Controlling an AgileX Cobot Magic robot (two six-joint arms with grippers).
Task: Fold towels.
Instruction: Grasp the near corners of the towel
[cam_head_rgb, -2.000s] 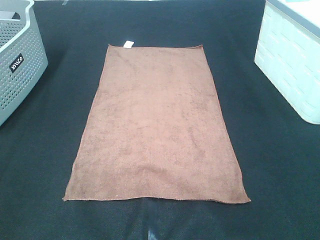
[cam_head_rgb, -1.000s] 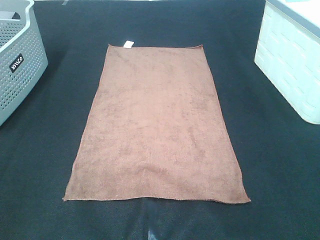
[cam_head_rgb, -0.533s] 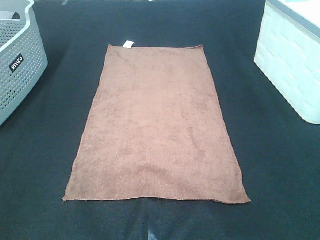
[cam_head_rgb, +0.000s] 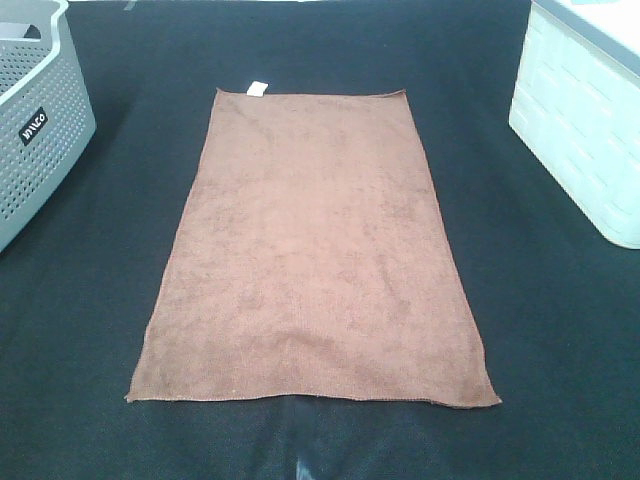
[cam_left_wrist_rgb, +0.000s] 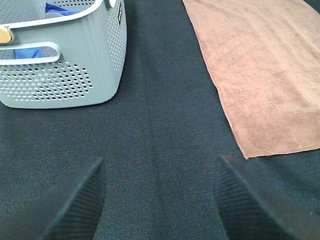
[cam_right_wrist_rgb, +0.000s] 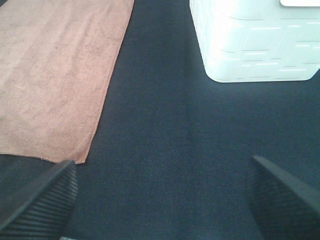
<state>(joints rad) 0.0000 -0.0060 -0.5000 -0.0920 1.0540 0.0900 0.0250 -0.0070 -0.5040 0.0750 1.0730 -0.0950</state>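
A: Where do we see the towel (cam_head_rgb: 315, 250)?

B: Flat and unfolded in the middle of the dark desk (cam_head_rgb: 560, 330). Its long side runs away from us, and its white tag (cam_head_rgb: 256, 89) is on the far short edge. The near edge bows slightly.

A: Has anything shifted against the earlier high views?

B: Nothing we can find. The towel keeps the same outline, the tag sits in the same spot, and neither arm has come into the high view.

A: And the hands?

B: We see our left hand (cam_left_wrist_rgb: 160, 172) only from its wrist camera. It is partly open and holds nothing, over bare desk, with the towel's near left corner off to one side and apart from it. The grey basket (cam_left_wrist_rgb: 65, 65) stands beyond, with blue cloth (cam_left_wrist_rgb: 55, 8) inside.

A: The right one?

B: Our right hand (cam_right_wrist_rgb: 164, 167) is spread and likewise empty. It is over bare desk between the towel's near right corner and the white bin (cam_right_wrist_rgb: 255, 45), touching neither.
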